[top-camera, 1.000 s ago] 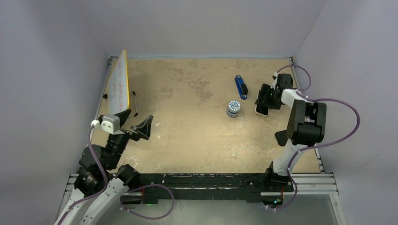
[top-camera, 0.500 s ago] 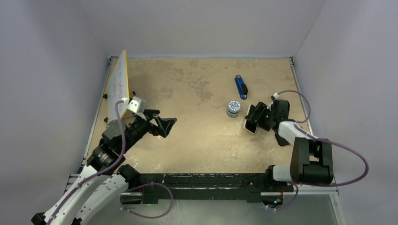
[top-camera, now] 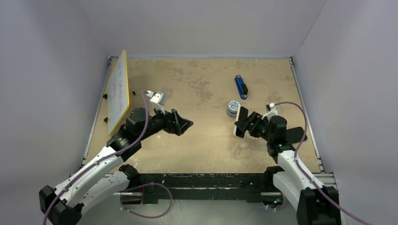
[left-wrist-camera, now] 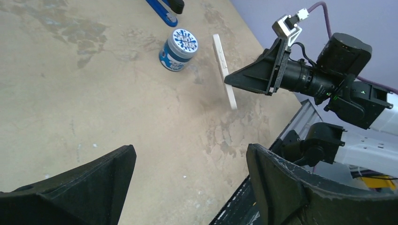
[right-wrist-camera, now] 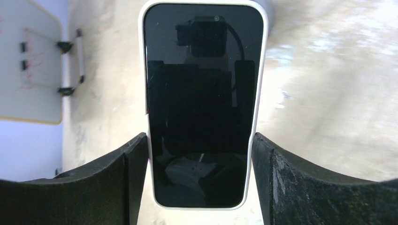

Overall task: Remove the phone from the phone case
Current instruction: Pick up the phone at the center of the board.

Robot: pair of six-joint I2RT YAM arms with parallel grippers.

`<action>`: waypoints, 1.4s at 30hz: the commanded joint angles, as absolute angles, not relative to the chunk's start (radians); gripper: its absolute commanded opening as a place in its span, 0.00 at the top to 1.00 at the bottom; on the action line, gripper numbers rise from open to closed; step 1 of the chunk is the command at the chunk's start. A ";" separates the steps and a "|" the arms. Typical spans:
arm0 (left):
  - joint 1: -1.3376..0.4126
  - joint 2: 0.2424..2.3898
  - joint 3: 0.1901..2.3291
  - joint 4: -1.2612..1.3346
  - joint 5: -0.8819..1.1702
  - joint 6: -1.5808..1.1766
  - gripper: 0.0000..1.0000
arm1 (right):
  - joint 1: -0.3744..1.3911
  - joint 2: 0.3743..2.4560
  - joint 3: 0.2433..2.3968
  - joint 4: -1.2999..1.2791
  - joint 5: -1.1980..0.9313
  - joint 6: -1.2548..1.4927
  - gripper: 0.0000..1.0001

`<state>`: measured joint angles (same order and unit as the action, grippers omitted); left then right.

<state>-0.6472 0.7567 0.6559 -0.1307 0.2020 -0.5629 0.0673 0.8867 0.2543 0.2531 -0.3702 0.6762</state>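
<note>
The right gripper (top-camera: 242,123) is clasping the white case (left-wrist-camera: 224,70) by its two long edges and is holding it clear of the table (top-camera: 202,145), just in front of the jar (top-camera: 233,108). The phone (right-wrist-camera: 202,105) is sitting fully inside the case, with its dark screen facing the right wrist camera and the case back facing the left arm. The left gripper (top-camera: 184,123) is hanging over the table's middle, well apart from the case. Its jaws are spread and empty, and it is pointing toward the case. The step in hand appears to be presenting the cased phone for a two-armed separation, and removal itself is not yet begun. The next move probably calls for the left gripper to close the gap and push on the case back or peel a free corner. Meanwhile the right grip, which is bearing on the case rim, may need to avoid pinning the phone inside.
</note>
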 commanded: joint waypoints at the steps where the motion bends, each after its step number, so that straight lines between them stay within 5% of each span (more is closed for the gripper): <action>1: -0.707 0.827 0.634 0.025 0.185 -0.632 0.08 | 0.169 0.780 0.274 0.369 -0.404 0.730 1.00; 26: -0.814 1.084 0.557 0.361 0.020 -0.846 0.16 | 0.797 1.013 0.479 0.489 -0.105 0.505 1.00; 35: -0.822 1.072 0.488 0.379 -0.027 -0.869 0.33 | 0.865 1.105 0.558 0.526 -0.081 0.456 1.00; 42: -0.823 1.045 0.466 0.391 -0.036 -0.864 0.64 | 0.885 1.124 0.562 0.571 -0.088 0.422 1.00</action>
<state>-0.8196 1.0836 0.4763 0.3290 -0.0128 -0.8547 0.8761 1.1366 0.5110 0.4339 -0.0963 0.4583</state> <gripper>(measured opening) 0.442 0.753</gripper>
